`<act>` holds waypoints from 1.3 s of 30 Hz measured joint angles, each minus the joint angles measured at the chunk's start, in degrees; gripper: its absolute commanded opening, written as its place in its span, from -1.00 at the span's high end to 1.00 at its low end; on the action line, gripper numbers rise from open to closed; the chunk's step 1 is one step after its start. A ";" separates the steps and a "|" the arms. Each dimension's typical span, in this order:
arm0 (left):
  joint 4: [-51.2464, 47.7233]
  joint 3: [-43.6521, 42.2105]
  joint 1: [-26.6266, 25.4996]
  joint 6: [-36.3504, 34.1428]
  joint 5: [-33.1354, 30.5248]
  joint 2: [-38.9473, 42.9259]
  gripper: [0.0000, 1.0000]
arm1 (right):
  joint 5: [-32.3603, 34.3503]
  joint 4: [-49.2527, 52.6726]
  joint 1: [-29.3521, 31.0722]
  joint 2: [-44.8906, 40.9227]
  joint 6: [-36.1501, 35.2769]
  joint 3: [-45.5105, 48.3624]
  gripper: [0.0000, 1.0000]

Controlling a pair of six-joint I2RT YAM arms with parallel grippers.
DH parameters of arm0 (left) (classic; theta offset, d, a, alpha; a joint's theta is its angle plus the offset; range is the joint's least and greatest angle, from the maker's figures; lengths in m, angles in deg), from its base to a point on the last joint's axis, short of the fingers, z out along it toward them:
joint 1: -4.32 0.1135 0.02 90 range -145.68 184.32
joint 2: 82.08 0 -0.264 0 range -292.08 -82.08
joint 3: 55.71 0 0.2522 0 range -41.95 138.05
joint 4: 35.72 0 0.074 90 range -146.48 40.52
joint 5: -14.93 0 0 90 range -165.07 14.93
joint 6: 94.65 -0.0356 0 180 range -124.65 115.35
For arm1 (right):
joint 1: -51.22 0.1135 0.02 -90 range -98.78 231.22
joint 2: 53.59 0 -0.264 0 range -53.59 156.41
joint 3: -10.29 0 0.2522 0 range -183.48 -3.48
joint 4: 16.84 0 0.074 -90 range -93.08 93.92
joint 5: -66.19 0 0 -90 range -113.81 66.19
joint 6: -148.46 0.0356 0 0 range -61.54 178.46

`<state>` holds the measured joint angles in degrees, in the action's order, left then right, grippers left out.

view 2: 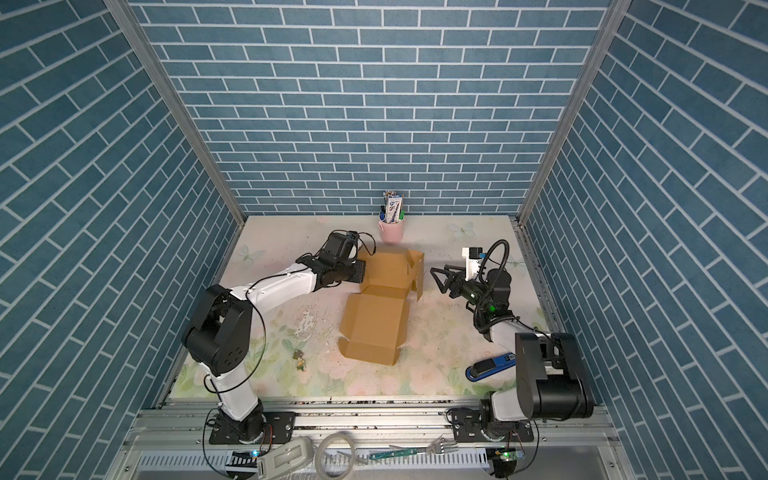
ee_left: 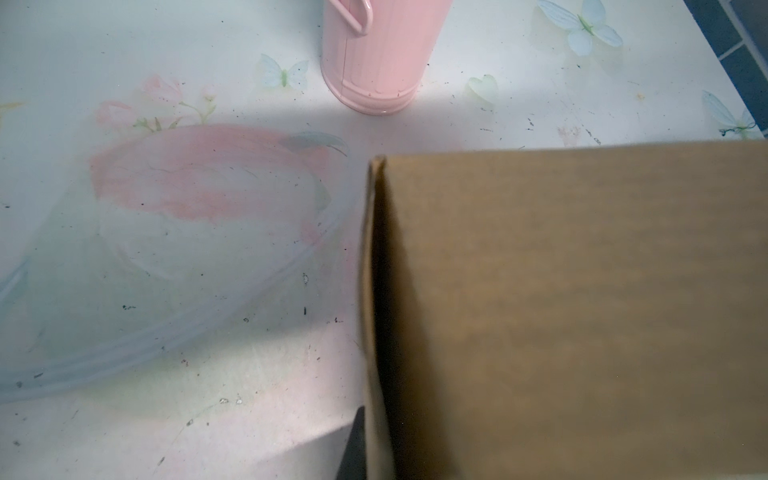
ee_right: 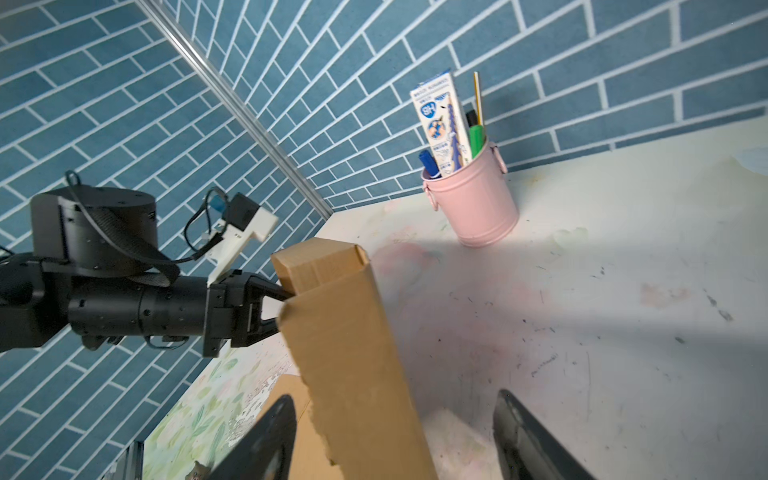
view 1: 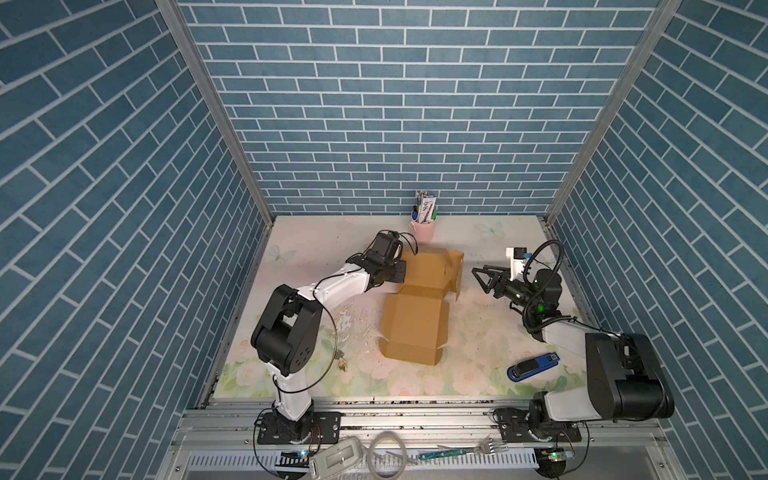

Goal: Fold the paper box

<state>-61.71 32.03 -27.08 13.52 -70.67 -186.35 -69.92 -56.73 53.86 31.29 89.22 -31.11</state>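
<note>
Left gripper (view 1: 400, 272) pinches the paper box's (view 1: 415, 324) left flap (ee_left: 368, 249); right gripper (view 1: 479, 281), jaws spread, should straddle the upright right flap (view 1: 459, 272) before closing.

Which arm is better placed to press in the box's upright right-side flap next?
Probably right: the right gripper is open and empty, facing that flap of the paper box, while the left gripper is shut on its opposite edge.
</note>
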 measured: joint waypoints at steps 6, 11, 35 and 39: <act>1.68 -1.16 -0.02 -0.92 2.23 0.11 0.98 | -5.16 -7.08 -0.76 9.79 2.97 -0.59 -0.31; 2.67 -1.38 -0.02 -1.29 4.13 0.46 0.98 | -7.34 -8.50 1.44 12.44 3.34 -2.51 -0.28; 3.98 -1.27 -0.63 -1.18 5.53 0.44 0.98 | -8.09 -0.81 10.69 7.91 -2.16 -5.62 -0.12; 4.00 -1.27 -1.16 -0.83 4.63 0.44 0.99 | -4.50 4.00 12.02 5.20 -4.09 -5.64 -0.09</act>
<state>-57.71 30.76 -28.24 12.69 -66.03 -185.92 -74.42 -52.73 65.88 36.49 85.14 -36.75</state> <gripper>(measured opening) 0.073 0.551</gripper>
